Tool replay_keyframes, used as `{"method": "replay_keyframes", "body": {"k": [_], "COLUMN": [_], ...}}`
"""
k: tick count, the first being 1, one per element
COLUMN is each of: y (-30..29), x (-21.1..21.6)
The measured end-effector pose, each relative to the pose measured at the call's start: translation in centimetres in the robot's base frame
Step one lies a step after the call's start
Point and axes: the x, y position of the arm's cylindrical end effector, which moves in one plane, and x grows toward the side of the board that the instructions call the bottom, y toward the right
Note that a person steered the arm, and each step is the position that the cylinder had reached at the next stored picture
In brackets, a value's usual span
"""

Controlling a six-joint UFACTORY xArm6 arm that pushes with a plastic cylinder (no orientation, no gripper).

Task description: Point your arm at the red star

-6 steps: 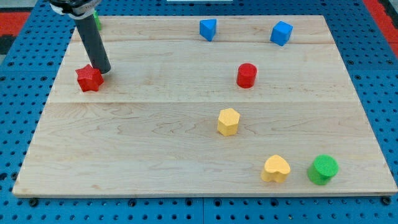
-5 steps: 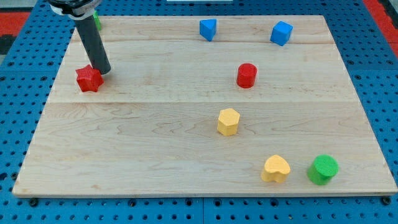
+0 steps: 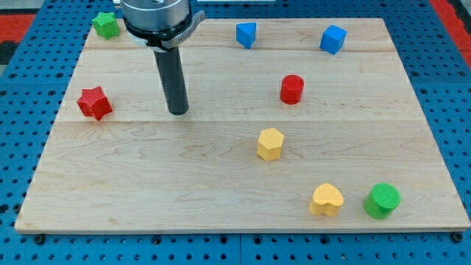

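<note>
Now my tip on bare board — no jaws, just rod. Red star lies well apart toward view's left of tip — next move goes that way.

A pale wooden board, made of planks with grain running toward 3 o'clock, fills most of the view. It lies on a blue perforated surface with regular rows of small dark holes, showing past every edge. Red patches of the surrounding surface sit at the 10 o'clock and 2 o'clock corners, under even light.
</note>
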Motion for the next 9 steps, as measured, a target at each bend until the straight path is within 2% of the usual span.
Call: {"method": "replay_keyframes", "body": {"k": [3,4,5,6,9], "y": [0.0,-2.5,-9.0,-12.7,-12.9], "x": [0.0,1.4,4.7,5.6,5.6]}}
